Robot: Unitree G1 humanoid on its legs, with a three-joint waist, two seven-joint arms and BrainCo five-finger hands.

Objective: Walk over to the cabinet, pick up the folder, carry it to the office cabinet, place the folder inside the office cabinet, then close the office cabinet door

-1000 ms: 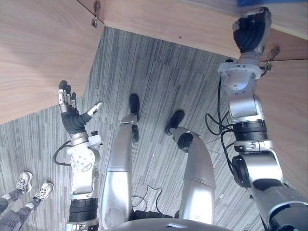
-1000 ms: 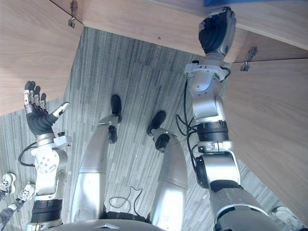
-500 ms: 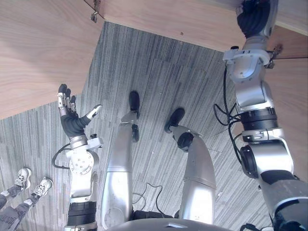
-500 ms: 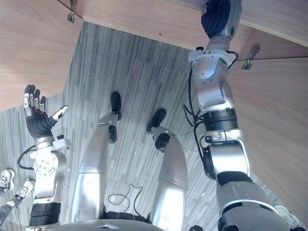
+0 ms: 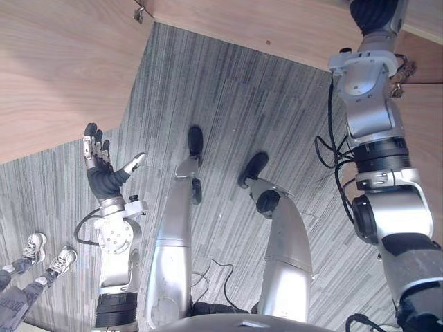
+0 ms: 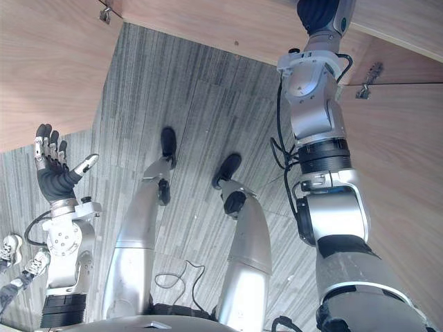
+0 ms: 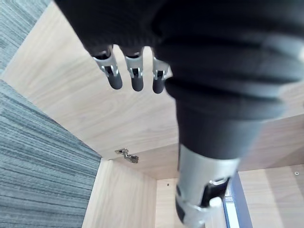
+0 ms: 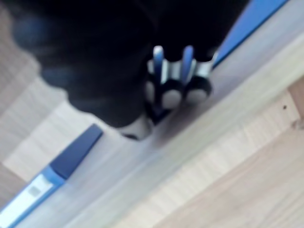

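Note:
The folder (image 8: 71, 152) has a blue spine with a white label and lies along a wooden cabinet shelf (image 8: 204, 161). My right hand (image 8: 104, 71) is right over it in the right wrist view, and I cannot tell if it grips the folder. In the left eye view my right hand (image 5: 374, 10) reaches up past the cabinet's front edge (image 5: 277, 28) at the top right. My left hand (image 5: 104, 169) is raised at the left beside an open door (image 5: 55, 69), open and holding nothing, its fingers (image 7: 135, 78) straight.
A second open wooden door (image 5: 426, 138) stands at the right, with hinges (image 5: 142, 12) on both sides. Grey striped carpet (image 5: 221, 104) covers the floor between the doors. A person's shoes (image 5: 41, 252) stand at the lower left.
My right arm has stretched further up into the cabinet, so the hand now sits at the top edge of the eye views. The left hand has barely moved.

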